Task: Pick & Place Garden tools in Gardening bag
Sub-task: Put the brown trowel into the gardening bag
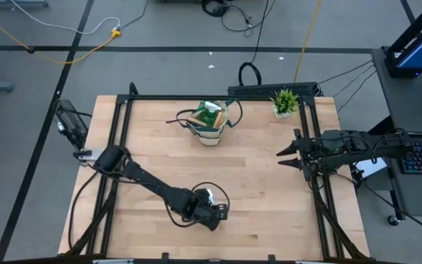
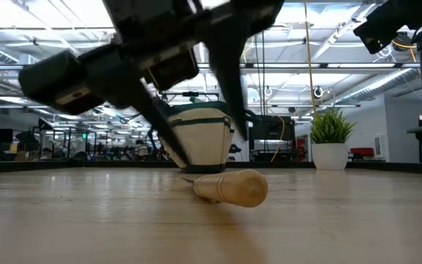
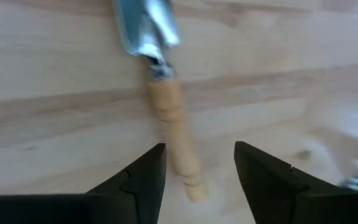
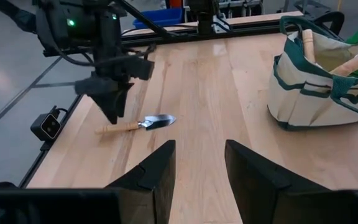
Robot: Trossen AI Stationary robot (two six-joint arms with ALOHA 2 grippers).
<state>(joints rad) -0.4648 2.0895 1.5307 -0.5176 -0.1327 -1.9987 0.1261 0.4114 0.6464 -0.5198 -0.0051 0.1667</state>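
Observation:
A wooden-handled silver trowel (image 3: pixel 169 112) lies flat on the table near its near edge; it also shows in the right wrist view (image 4: pixel 138 124) and the low view (image 2: pixel 233 187). My left gripper (image 3: pixel 197 149) hangs just above it, open, pointing down, with a finger on either side of the handle and touching nothing; it also shows in the high view (image 1: pixel 215 213). The beige gardening bag with green band (image 1: pixel 209 121) stands at the far middle and holds wooden-handled tools and something green (image 4: pixel 328 62). My right gripper (image 1: pixel 284 157) is open and empty at the table's right side.
A small potted green plant (image 1: pixel 285 101) stands at the far right corner. A black frame rail (image 1: pixel 321 191) runs along the table's sides. Bare wooden tabletop (image 1: pixel 262 183) lies between the trowel and the bag.

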